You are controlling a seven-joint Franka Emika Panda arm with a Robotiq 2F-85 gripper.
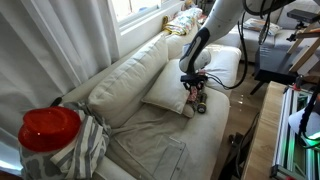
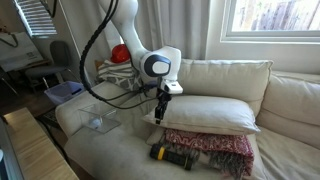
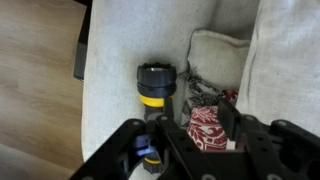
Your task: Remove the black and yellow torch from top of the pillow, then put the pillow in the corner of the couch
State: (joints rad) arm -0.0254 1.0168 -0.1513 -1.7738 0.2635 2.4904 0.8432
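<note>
The torch (image 2: 172,155) lies flat on the seat of the couch (image 2: 105,150), off the pillow (image 2: 205,112). It sits just in front of a red patterned cushion (image 2: 218,150), along that cushion's fringed edge. The pillow rests on top of the red cushion and leans against the back of the couch.

In the wrist view the torch (image 3: 152,95) has its long axis running up and down the picture. Its wide black head, ringed with a yellow band, is at the top end, pointing away from the claw (image 3: 150,142). Its thin tail end shows through the links of the left finger at the bottom. The red cushion (image 3: 205,125) lies just to the right of it there. In an exterior view the torch's long axis runs side to side, along the front of the seat.

The claw (image 2: 160,116) hangs directly over the torch, apart from it and not touching it, at about the height of the pillow's front edge. Its jaws stand part way apart and pinch nothing. A clear plastic box (image 2: 100,122) sits on the couch, well to the side of the torch.
</note>
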